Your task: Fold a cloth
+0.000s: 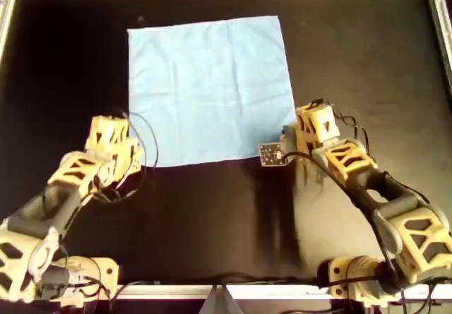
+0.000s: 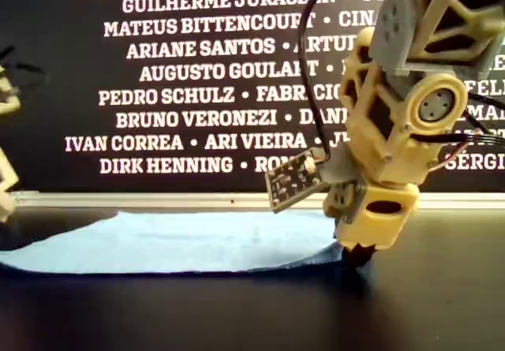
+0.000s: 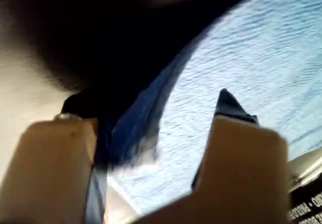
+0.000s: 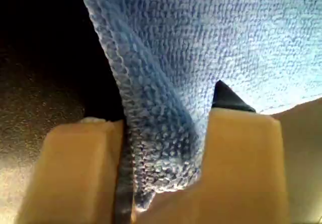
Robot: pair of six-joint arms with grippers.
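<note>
Overhead view: the cloth (image 1: 212,92) is a light blue square with faint creases, lying flat in the upper middle of the frame on the black table (image 1: 353,46). One arm's gripper (image 1: 113,141) sits over the cloth's lower left corner and another arm's gripper (image 1: 311,130) over the lower right corner. Both corners are hidden under them. Can't match either arm to a wrist camera. A small circuit board (image 1: 270,154) hangs off the arm on the frame's right, at the cloth's lower edge.

Exterior view: the cloth (image 2: 181,240) lies low across the lower left. Its near corner lifts slightly into a yellow gripper (image 2: 359,252) at centre right, and the tips are lost in shadow. The board (image 2: 293,179) sticks out beside it. A black banner (image 2: 181,75) of white names fills the back.

First wrist view: blurry. The first gripper (image 3: 151,163) straddles a raised cloth (image 3: 251,58) edge, and the fold lies against one finger (image 3: 55,168). Can't tell if it is clamped.

Second wrist view: the second gripper (image 4: 163,168) is closed on a bunched fold of cloth (image 4: 166,133) that fills the gap between its fingers.
</note>
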